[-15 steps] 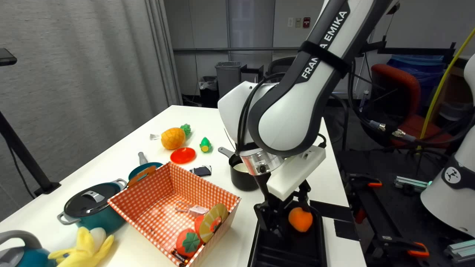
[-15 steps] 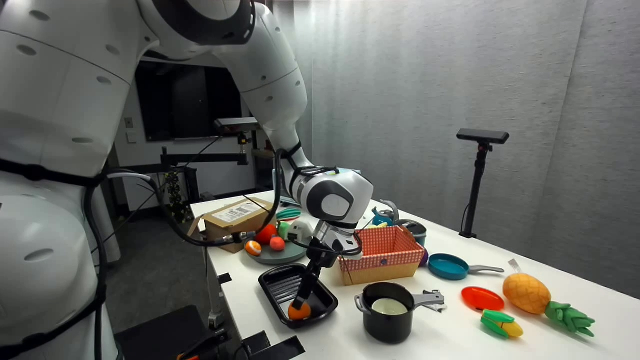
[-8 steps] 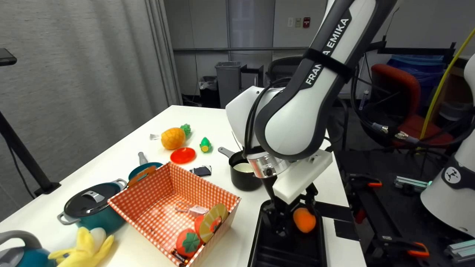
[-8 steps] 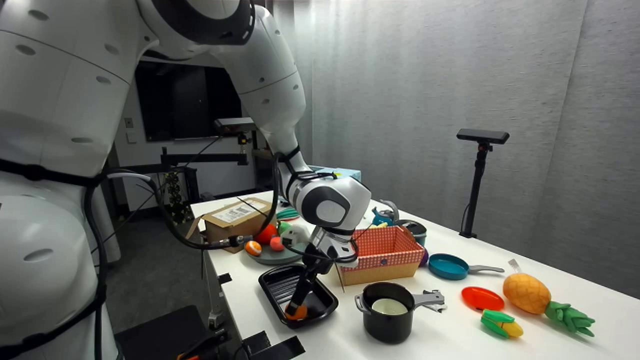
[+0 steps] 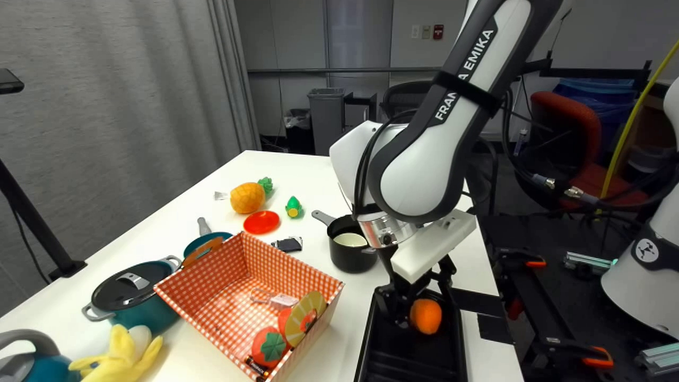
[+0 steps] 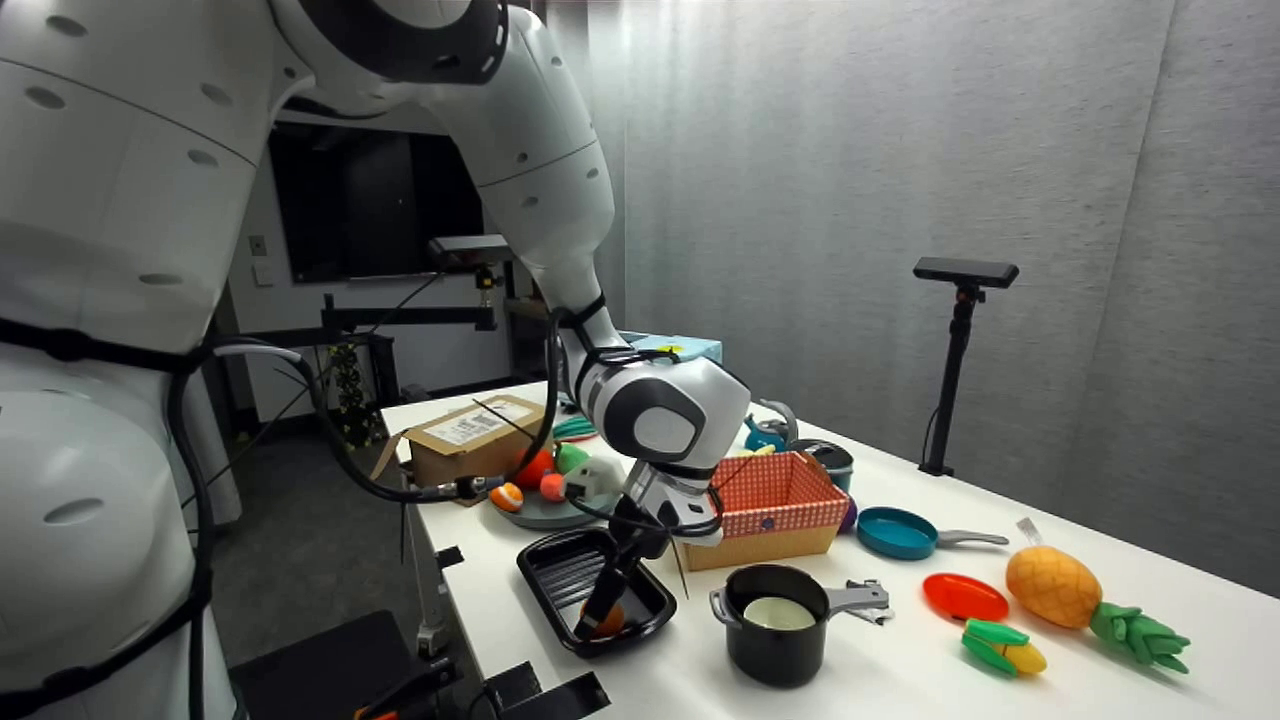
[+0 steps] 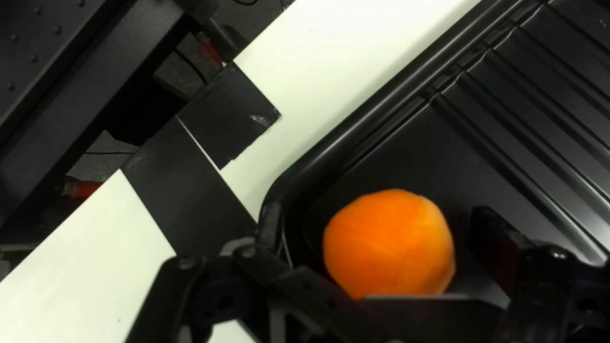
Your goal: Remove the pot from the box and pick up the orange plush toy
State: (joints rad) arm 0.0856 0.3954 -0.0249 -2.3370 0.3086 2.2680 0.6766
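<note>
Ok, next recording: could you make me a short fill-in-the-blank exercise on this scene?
The orange plush toy lies in the ribbed black ____.
In the wrist view, the claw is ____, with gaps on both sides of the toy.
The black pot stands on the white ____, outside the red-checked box.
The pot's long handle is colored ____.
Missing words: tray; open; table; gray.

On the desk (image 6: 890,675), in an exterior view, the pot (image 6: 777,652) stands right of the tray (image 6: 560,572) and before the box (image 6: 768,546), while the toy (image 7: 388,243) lies in the tray, straddled by the end effector (image 7: 379,223).
</note>
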